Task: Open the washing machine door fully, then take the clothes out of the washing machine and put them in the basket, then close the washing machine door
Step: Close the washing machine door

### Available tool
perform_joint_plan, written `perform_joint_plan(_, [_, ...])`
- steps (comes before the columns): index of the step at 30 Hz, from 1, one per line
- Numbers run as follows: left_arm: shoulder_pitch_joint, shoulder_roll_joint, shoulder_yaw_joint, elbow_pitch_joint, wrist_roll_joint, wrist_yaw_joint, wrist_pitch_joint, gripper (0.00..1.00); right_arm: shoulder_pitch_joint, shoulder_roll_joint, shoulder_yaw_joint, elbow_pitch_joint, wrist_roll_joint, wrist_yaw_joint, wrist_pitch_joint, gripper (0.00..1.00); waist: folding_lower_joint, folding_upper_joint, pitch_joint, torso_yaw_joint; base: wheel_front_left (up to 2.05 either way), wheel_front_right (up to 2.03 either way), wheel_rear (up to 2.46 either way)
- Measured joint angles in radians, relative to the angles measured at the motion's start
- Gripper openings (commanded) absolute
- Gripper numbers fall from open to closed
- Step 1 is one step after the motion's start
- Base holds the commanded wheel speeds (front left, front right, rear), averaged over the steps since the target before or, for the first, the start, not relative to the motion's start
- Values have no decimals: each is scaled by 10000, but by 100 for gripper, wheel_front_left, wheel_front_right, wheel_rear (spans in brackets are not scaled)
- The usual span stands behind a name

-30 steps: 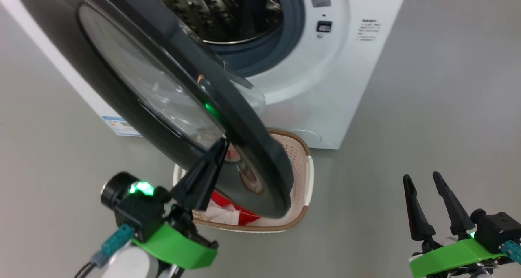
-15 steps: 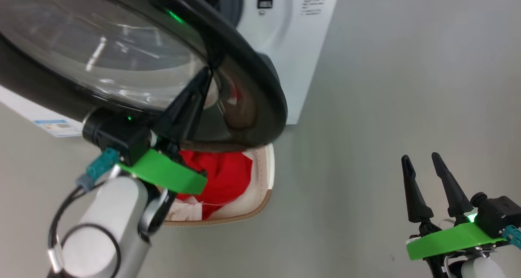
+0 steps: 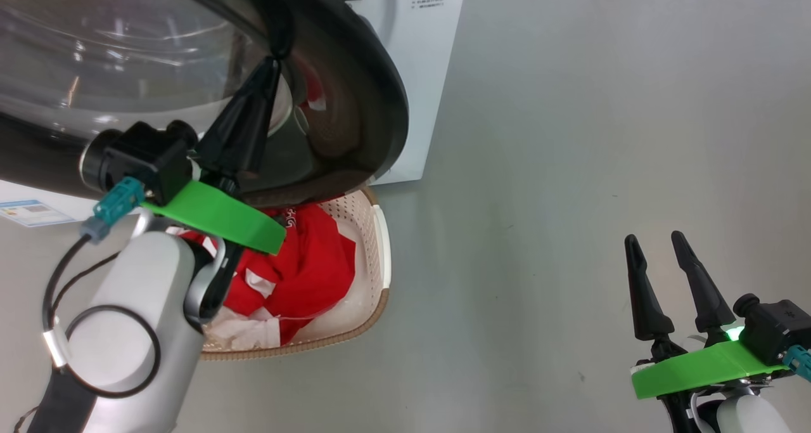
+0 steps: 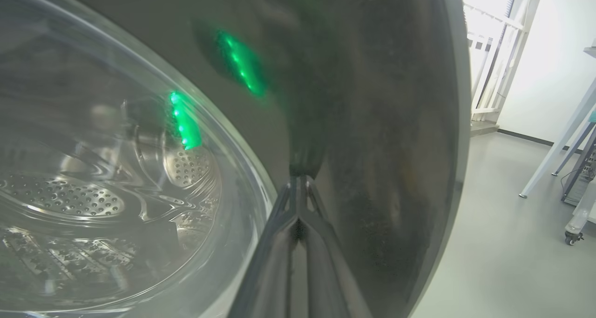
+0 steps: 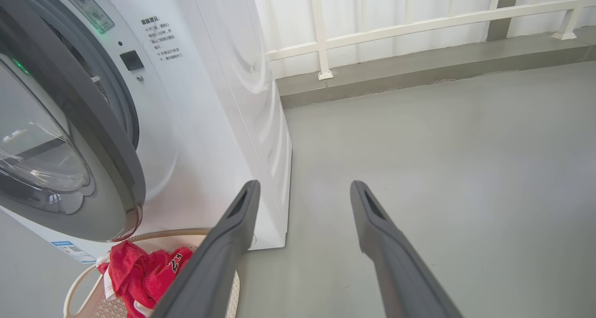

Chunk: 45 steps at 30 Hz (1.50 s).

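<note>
The washing machine door (image 3: 355, 103) stands ajar, swung part of the way toward the front of the washing machine (image 3: 418, 71) and not yet latched, its black rim angled out from the opening in the right wrist view; the clothes (image 3: 304, 262) lie as a red heap with white trim in the basket (image 3: 374, 274), which sits on the floor (image 3: 570, 167) just in front of the washing machine, partly under the door's lower edge; through the door's glass the left wrist view shows bare perforated steel of the drum (image 4: 70, 197) and no red cloth, so I judge the opening and the unloading done, with only the closing of the door left and that step in hand; the left end effector (image 3: 274, 62) is closed on nothing, its two fingers pressed together into one point, and that point meets its own reflection on the outer face of the door's rim, just beside the glass, so it looks to be touching and set to push; the pale forearm (image 3: 127, 319) behind it rises over the basket toward the washing machine; the right end effector (image 3: 652, 238) is empty with its fingers spread apart, hanging over bare floor well apart from the washing machine, off its right side, fingers pointing toward its corner.
</note>
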Motion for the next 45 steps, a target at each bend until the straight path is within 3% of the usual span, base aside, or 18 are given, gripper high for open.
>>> perform_joint_plan(7, [346, -38, 188, 38, 0, 0, 0, 0, 6, 4, -21, 10, -6, 0, 0, 100, 0, 0, -150, 211, 0, 0, 0])
perform_joint_plan(25, [3662, -606, 1862, -502, 259, -2, 2, 0, 864, -169, -232, 98, -284, 0, 0, 100, 0, 0, -1305, 1222, 0, 0, 0])
perform_joint_plan(34, [4860, -675, 2646, -569, 608, -2, 2, 40, 1180, -232, -301, 96, -284, 0, 0, 100, 0, 0, -1784, 1681, 0, 0, 0])
perform_joint_plan(39, [5443, -696, 2968, -681, 723, -2, 2, 48, 1443, -255, -318, 98, -284, 0, 0, 100, 0, 0, -2025, 1804, 0, 0, 0])
perform_joint_plan(43, [5814, -700, 3202, -752, 796, -2, 2, 100, 1488, -284, -339, 100, -284, 0, 0, 100, 0, 0, -2151, 1853, 0, 0, 0])
perform_joint_plan(45, [5959, -698, 3302, -782, 796, -2, 2, 100, 1511, -284, -366, 94, -284, 0, 0, 100, 0, 0, -2194, 1855, 0, 0, 0])
